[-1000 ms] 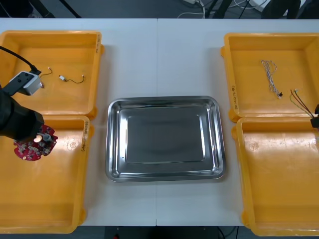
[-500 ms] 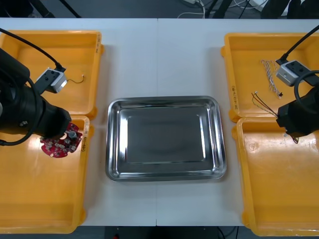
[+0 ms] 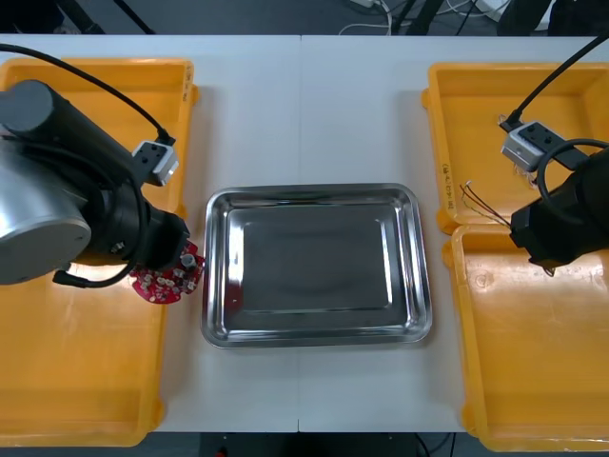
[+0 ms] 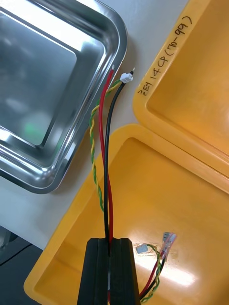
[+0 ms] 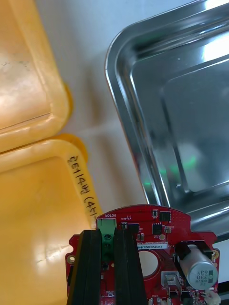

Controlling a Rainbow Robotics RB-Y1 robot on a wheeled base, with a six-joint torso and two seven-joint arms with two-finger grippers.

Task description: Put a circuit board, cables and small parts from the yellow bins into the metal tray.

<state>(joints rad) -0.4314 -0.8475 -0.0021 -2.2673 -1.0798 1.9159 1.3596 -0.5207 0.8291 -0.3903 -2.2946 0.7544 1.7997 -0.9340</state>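
My left gripper [image 5: 106,248] is shut on a round red circuit board [image 5: 152,248], gripping its green connector. In the front view the circuit board [image 3: 169,276] hangs above the near left yellow bin's right rim, just left of the metal tray [image 3: 314,195]. My right gripper [image 4: 109,257] is shut on a red and yellow cable [image 4: 100,157] with a black wire; its white plug reaches toward the tray's corner [image 4: 119,43]. The front view has the right gripper [image 3: 542,238] over the gap between the two right bins, with the cable [image 3: 481,205] trailing left.
The far right bin [image 3: 447,124] holds a twisted white cable [image 3: 517,143]. The tray's shiny inside is bare. Two yellow bins sit at the left [image 3: 57,381], under my left arm. The near right bin [image 3: 533,381] lies under the right gripper.
The left arm carried the circuit board rightward, from inside the near left bin to its right rim beside the tray. The right arm moved left with the cable, toward the tray.
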